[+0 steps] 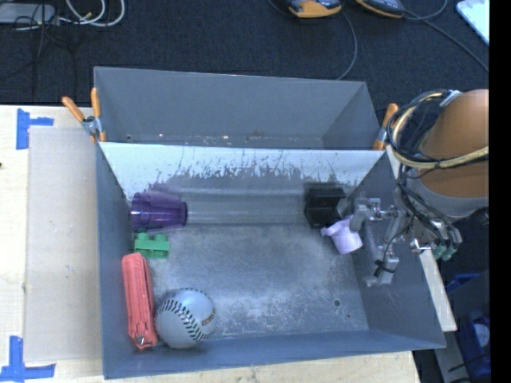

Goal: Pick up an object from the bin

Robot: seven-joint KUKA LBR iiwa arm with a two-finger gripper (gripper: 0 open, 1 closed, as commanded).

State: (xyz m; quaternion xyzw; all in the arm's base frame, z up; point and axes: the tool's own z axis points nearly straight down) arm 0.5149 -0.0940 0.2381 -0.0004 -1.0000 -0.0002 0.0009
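My gripper (375, 242) hangs over the right slope of the bin, its two metal fingers standing apart, open. Just left of it, at the foot of that slope, is a small lavender cup-shaped piece (344, 236); I cannot tell whether a finger touches it. A black block (323, 204) lies right behind the lavender piece, against the back wall.
A purple cup lies on its side along the back wall. On the left are a green brick (152, 245) and a long red bar (136, 298), with a baseball (184, 317) at the front left. The arm's orange cover sits to the right.
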